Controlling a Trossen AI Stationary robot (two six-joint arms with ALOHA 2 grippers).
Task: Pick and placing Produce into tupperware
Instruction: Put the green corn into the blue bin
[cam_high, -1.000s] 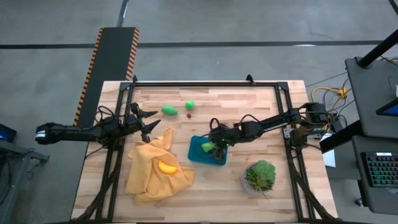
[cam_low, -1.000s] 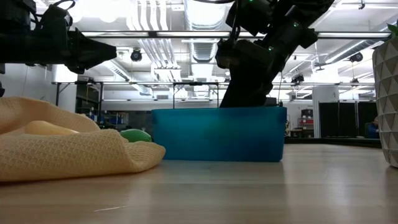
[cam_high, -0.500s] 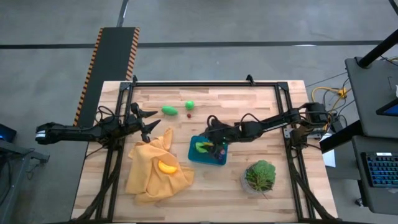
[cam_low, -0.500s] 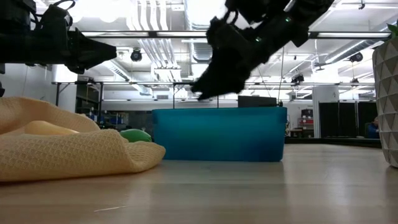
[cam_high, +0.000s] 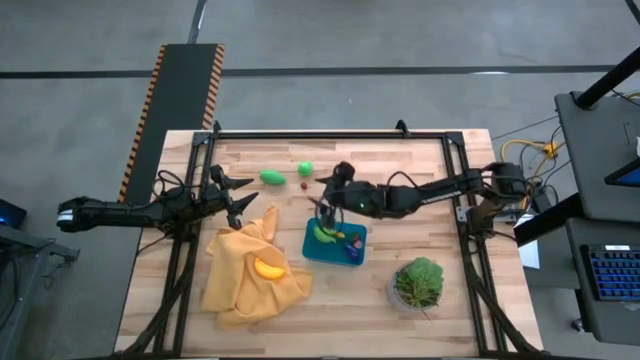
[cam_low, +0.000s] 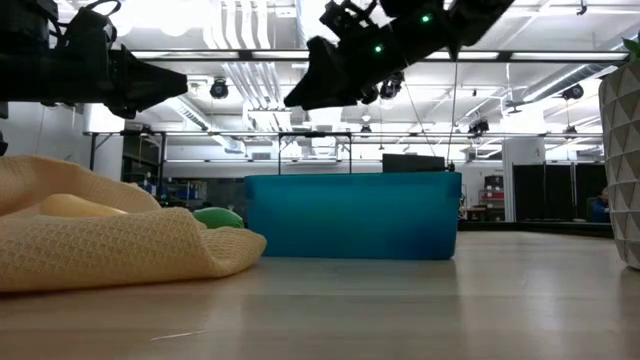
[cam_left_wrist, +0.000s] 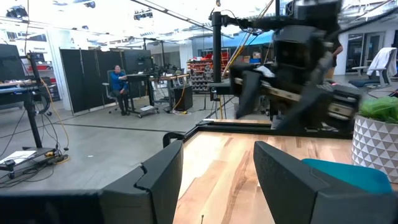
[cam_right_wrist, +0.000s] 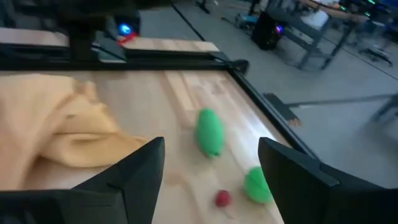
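The teal tupperware (cam_high: 347, 256) sits mid-table with a green-and-yellow produce piece (cam_high: 325, 236) and a small pink-and-purple one (cam_high: 352, 245) inside. My right gripper (cam_high: 320, 193) hovers open above its far left corner, pointing toward the far left. Past its fingers, in the right wrist view, lie a long green piece (cam_right_wrist: 210, 132), a round green piece (cam_right_wrist: 258, 185) and a tiny red one (cam_right_wrist: 222, 198) on the wood. An orange piece (cam_high: 268, 268) rests on the mustard cloth (cam_high: 240, 285). My left gripper (cam_high: 241, 196) waits open at the table's left side.
A leafy plant in a pot (cam_high: 418, 282) stands near the right front. The cloth lies crumpled left of the tupperware (cam_low: 350, 215). A black metal frame (cam_high: 330, 134) runs along the table's far and side edges. Bare wood lies between the loose produce and the container.
My right gripper has risen out of the tupperware, moved toward the far left, and tipped from pointing down to nearly level. The green-and-yellow piece stays behind in the tupperware.
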